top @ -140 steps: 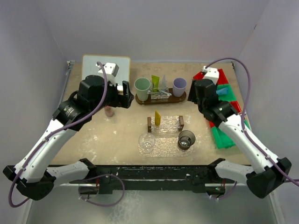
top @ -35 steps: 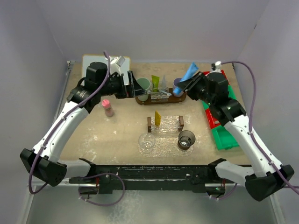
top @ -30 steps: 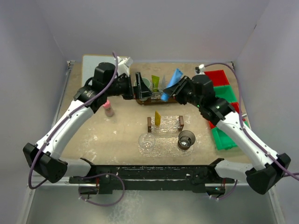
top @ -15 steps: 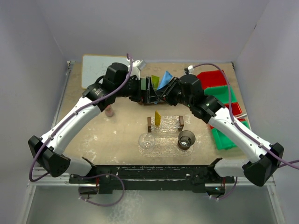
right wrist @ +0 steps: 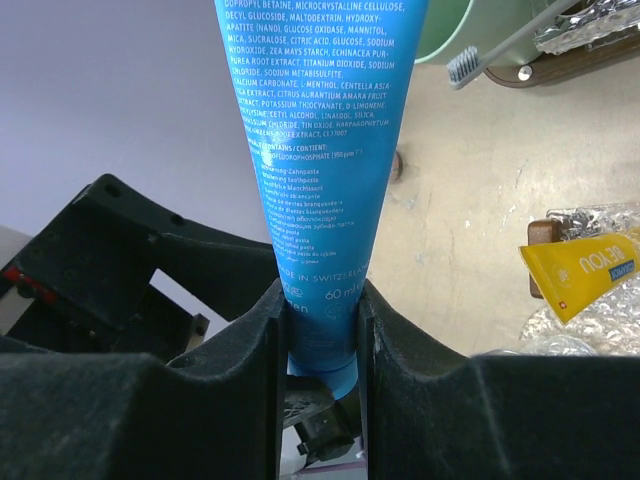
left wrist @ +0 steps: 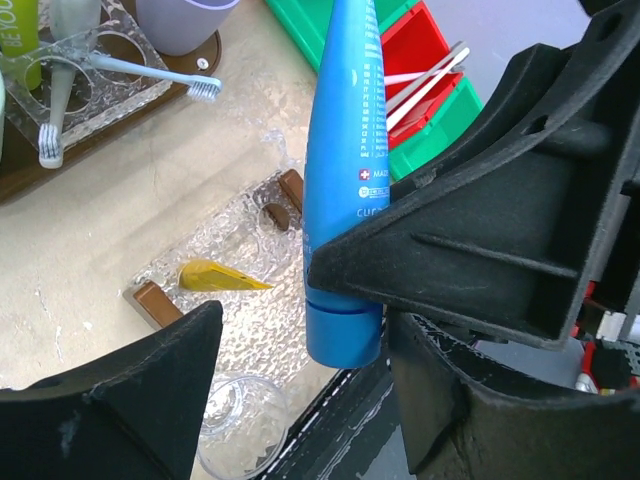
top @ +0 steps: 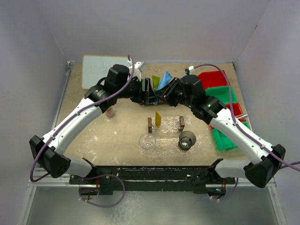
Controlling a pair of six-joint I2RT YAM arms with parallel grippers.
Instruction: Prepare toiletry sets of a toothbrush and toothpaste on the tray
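Note:
My right gripper [top: 170,91] is shut on a blue toothpaste tube [top: 165,80], held in the air over the back of the table. In the right wrist view both pads press the blue tube [right wrist: 320,150] just above its cap. My left gripper [top: 149,91] faces it. In the left wrist view my left gripper [left wrist: 305,340] stands open around the tube's cap [left wrist: 344,335], with a gap on the left side. On the clear tray [top: 165,151] a low rack holds a yellow tube [top: 158,118], with a clear cup [top: 147,142] and a dark cup [top: 187,139].
A brown tray behind the arms is mostly hidden; a lilac cup [left wrist: 180,15] and a toothbrush [left wrist: 150,75] on it show in the left wrist view. A pink-capped bottle [top: 109,111] stands left. Red and green bins [top: 220,86] line the right side. A white board [top: 96,70] lies back left.
Both arms swung inward and met above the back tray, the right one carrying the blue tube. My left jaws have narrowed around the tube's cap.

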